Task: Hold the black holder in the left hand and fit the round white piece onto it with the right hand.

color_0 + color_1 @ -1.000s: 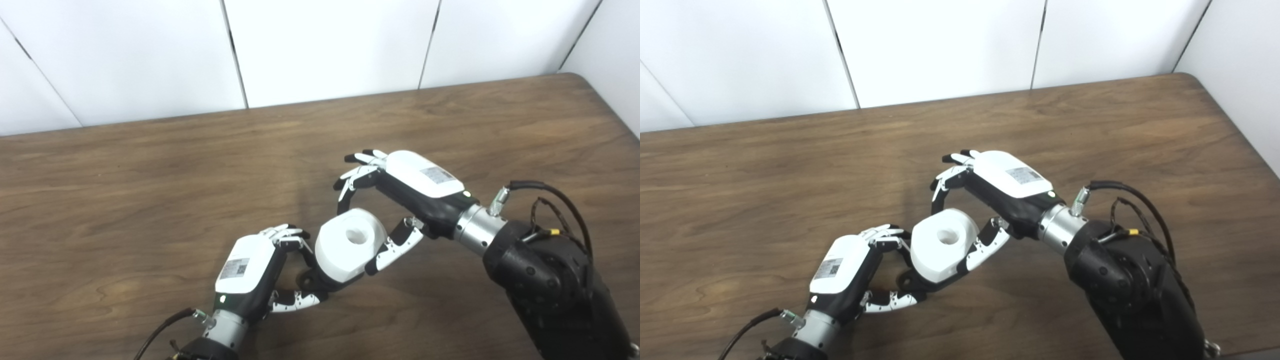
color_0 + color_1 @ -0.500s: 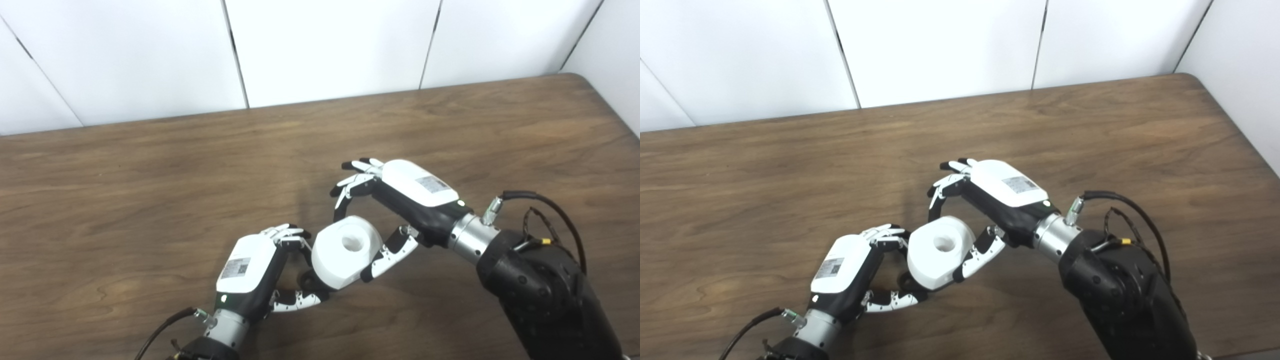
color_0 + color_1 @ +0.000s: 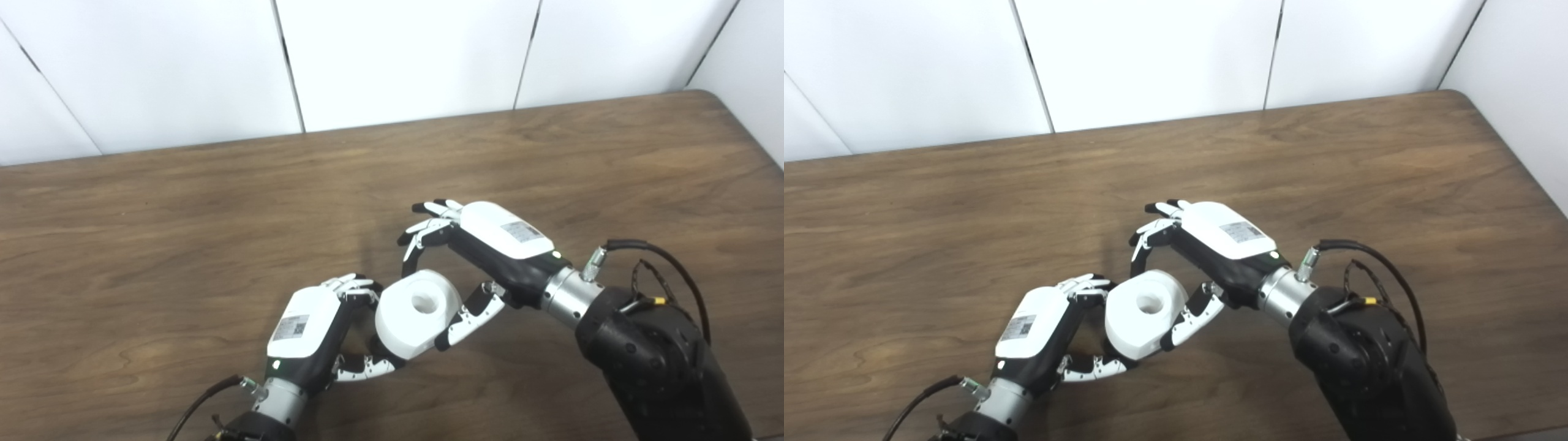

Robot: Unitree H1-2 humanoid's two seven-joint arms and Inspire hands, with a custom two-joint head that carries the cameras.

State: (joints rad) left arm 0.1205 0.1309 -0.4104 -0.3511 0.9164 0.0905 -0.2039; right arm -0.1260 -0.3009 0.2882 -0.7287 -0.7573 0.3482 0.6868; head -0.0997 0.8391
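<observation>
The round white piece [image 3: 416, 312], a thick disc with a hole in its middle, is held between the fingers and thumb of my right hand [image 3: 484, 251]. It is pressed against the black holder [image 3: 375, 343], which is mostly hidden under it. My left hand [image 3: 315, 327] is shut on the holder, low at the front middle of the table. Both hands meet at the piece. In the right eye view the piece [image 3: 1144, 312] sits between the left hand [image 3: 1041, 334] and the right hand [image 3: 1213, 245].
The brown wooden table [image 3: 184, 214] stretches to a white panelled wall [image 3: 392, 55] behind. The table's right corner is rounded [image 3: 704, 95]. My right forearm [image 3: 655, 355] with loose cables lies over the front right.
My right hand has moved down and to the left with the white piece, bringing it lower against the holder. My left hand has hardly moved.
</observation>
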